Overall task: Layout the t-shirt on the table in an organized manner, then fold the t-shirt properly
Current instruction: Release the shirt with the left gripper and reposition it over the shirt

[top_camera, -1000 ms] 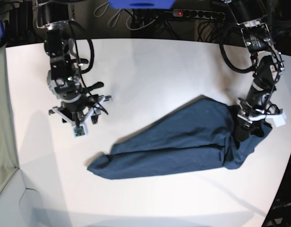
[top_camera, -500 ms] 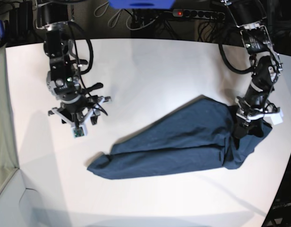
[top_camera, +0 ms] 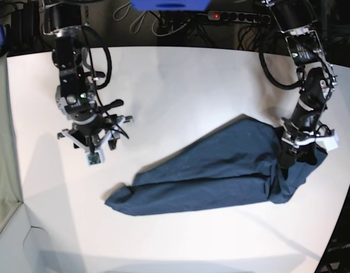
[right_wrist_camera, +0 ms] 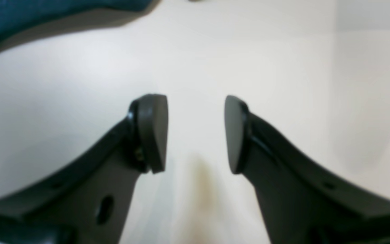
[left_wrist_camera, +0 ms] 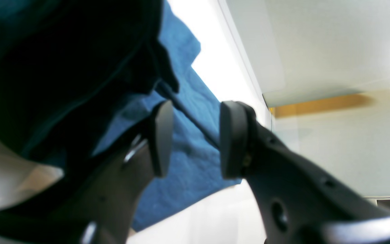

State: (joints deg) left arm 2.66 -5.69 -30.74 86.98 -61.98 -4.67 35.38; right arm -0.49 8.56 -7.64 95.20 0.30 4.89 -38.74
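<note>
The t-shirt (top_camera: 220, 170) lies bunched into a long slanting mass on the right half of the white desk (top_camera: 180, 85). It runs from a narrow rounded end at the near left up to a wider heap at the right, close to the desk's curved right edge. A lengthwise fold splits the near part into two ridges.

The left gripper (top_camera: 288, 156) stands over the shirt's right end, its arm coming down from the far right corner. In the left wrist view the left gripper (left_wrist_camera: 193, 135) has its fingers (left_wrist_camera: 230, 135) spread apart, with blue cloth visible through the gap and a dark seam or hem crossing between them. The fingers are released, not pinching anything. Darker shaded folds of the shirt (left_wrist_camera: 188, 156) fill the upper left of that view, and a strip of bare desk (left_wrist_camera: 215, 67) shows beyond the cloth edge.

The right gripper (top_camera: 94, 151) hangs above bare desk on the left side, well apart from the shirt. In the right wrist view the right gripper (right_wrist_camera: 196, 132) is likewise released, its fingers (right_wrist_camera: 152, 132) spread with only pale desk surface (right_wrist_camera: 283, 67) between them. A corner of the dark blue cloth (right_wrist_camera: 29, 17) shows at the top left of that view.
</note>
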